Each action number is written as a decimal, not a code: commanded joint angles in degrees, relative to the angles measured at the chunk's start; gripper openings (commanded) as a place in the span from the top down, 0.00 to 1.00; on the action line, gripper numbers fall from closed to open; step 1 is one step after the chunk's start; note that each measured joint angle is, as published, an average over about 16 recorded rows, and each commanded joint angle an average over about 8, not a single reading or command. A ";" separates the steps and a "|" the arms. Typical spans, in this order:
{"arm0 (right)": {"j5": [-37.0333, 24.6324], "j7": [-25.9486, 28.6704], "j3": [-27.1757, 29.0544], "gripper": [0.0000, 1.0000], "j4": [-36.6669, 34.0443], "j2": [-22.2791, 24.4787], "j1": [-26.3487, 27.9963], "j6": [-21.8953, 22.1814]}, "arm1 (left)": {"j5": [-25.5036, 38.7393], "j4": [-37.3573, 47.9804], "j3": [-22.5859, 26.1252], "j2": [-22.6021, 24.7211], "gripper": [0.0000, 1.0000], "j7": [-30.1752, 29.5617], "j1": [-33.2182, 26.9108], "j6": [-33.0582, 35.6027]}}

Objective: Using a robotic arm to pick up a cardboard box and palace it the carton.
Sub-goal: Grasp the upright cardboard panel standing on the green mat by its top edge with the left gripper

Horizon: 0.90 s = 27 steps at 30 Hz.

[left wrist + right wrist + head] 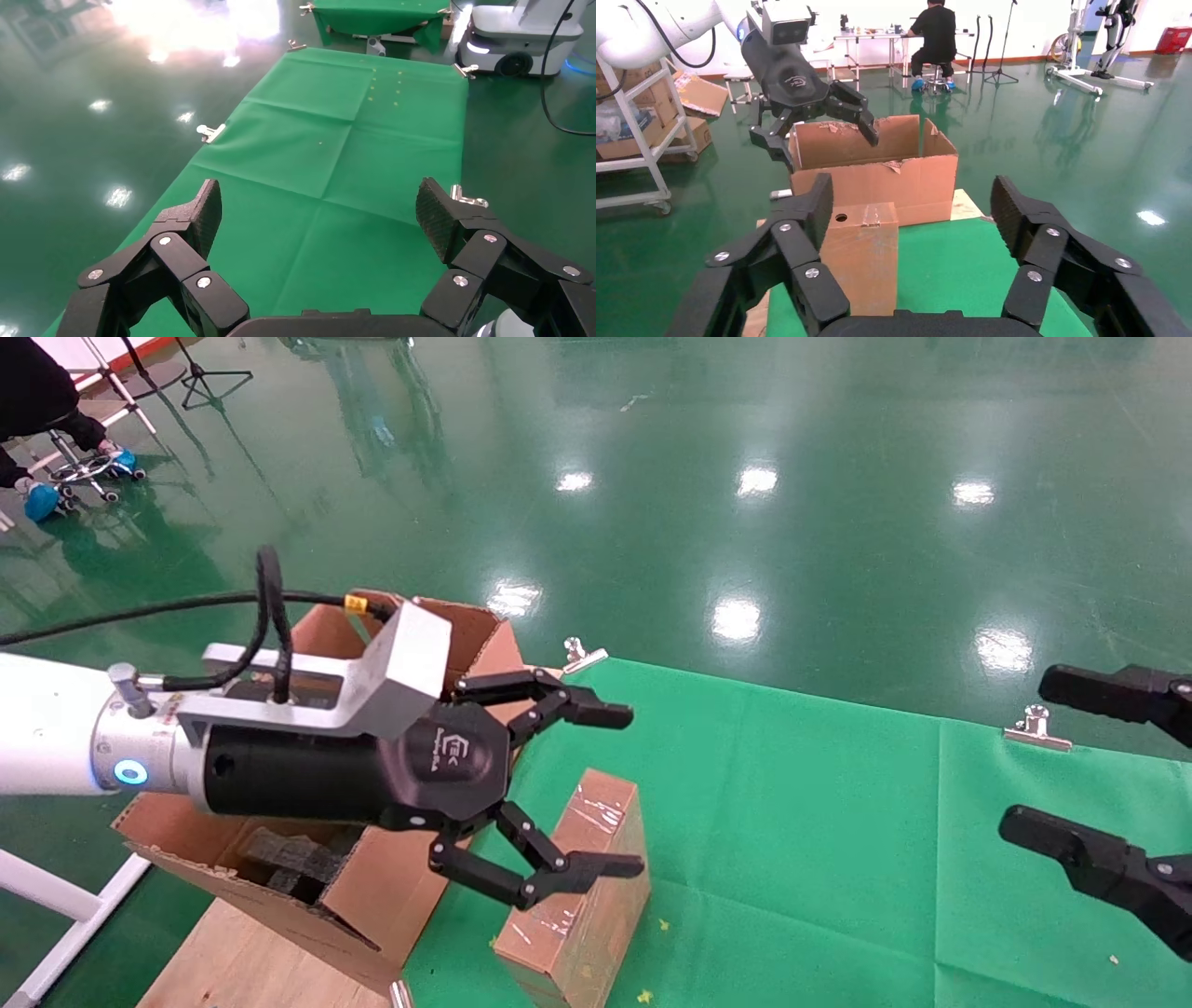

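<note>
The small taped cardboard box stands on the green cloth next to the carton; it also shows in the right wrist view, with its round hole on top. The large carton with torn flaps and black foam sits at the table's left end; in the right wrist view the carton is behind the box. My left gripper, on the white arm, is open and empty, hovering above the box and carton edge; it shows in its own view and in the right wrist view. My right gripper is open and empty at the right edge, and shows in its own view.
The green cloth covers the table, held by metal clips along the far edge. A bare wooden board lies under the carton. Beyond is glossy green floor; a seated person and racks stand far off.
</note>
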 commanded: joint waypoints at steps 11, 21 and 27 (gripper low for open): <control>0.01 0.00 0.00 1.00 0.00 0.00 0.00 0.00 | 17.28 -0.53 7.68 3.41 0.00 -24.62 -12.49 -3.31; 0.01 0.00 0.00 1.00 0.00 0.00 0.00 0.00 | 35.75 -0.66 21.38 13.43 0.00 -54.43 -31.57 7.73; 0.01 0.00 0.00 1.00 0.00 0.00 0.00 0.00 | 34.57 -0.58 28.51 14.99 0.00 -62.20 -33.61 8.16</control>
